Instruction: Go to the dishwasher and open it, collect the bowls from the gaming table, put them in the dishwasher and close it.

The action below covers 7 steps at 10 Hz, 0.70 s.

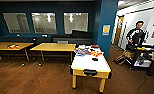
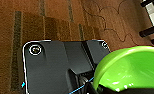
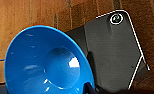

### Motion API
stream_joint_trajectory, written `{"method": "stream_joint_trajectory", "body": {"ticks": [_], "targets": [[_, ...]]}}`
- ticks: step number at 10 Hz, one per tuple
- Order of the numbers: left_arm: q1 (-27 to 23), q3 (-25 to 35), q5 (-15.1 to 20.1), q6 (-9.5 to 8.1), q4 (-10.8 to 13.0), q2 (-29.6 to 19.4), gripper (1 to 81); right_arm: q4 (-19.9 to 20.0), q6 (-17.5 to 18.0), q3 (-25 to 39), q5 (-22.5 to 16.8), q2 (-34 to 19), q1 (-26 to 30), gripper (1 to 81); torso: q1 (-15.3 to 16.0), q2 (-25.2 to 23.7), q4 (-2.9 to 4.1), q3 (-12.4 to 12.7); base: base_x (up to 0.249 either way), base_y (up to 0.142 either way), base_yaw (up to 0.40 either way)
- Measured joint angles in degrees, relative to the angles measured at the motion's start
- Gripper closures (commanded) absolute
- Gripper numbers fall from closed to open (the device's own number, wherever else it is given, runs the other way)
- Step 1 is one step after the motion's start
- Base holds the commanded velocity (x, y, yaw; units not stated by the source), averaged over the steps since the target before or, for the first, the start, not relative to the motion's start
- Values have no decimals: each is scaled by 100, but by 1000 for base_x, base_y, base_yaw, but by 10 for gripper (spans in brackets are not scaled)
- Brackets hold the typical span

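The gaming desk [image 1: 90, 63], white-topped with a yellowish edge and yellow legs, stood on the brown wood floor [image 1: 43, 77] just ahead of the robot. Its far end carried a heap of colourful small things [image 1: 88, 51], and a dark object [image 1: 94, 59] lay alone nearer the middle of its top. A dark fitting [image 1: 90, 72] sat on its near end face.

Left of the gaming desk, 2 light wooden desks [image 1: 54, 46] stood before a dark blue wall with 3 windows [image 1: 44, 23]. A dark blue pillar [image 1: 105, 25] rose just behind the gaming desk. Right of the gaming desk, beyond the pillar, a person [image 1: 136, 36] in dark clothes stood at a cart [image 1: 140, 56].

In the left wrist view, the lime green bowl [image 2: 133, 70] sat large and tilted at the left jaws, above the floor and well apart from the gaming desk; whether those jaws were clamped on it could not be told. In the right wrist view, the blue bowl [image 3: 45, 67] likewise sat tilted at the right jaws, its hollow facing the camera, over the same floor; the state of those jaws could not be told either.
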Motion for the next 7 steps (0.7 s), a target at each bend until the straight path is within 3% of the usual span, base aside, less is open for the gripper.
{"method": "stream_joint_trajectory", "body": {"ticks": [3, 7], "targets": [[0, 0, -6, 0, 2, -2, 811, 0, 0, 0, 0, 0, 2, 811, 0, 0, 0, 0, 0, 0, -38], [17, -13, -16, -2, 2, 2, 811, -5, -1, 0, 2, -2, 5, 811, 0, 0, 0, 0, 0, 0, -188]]}}
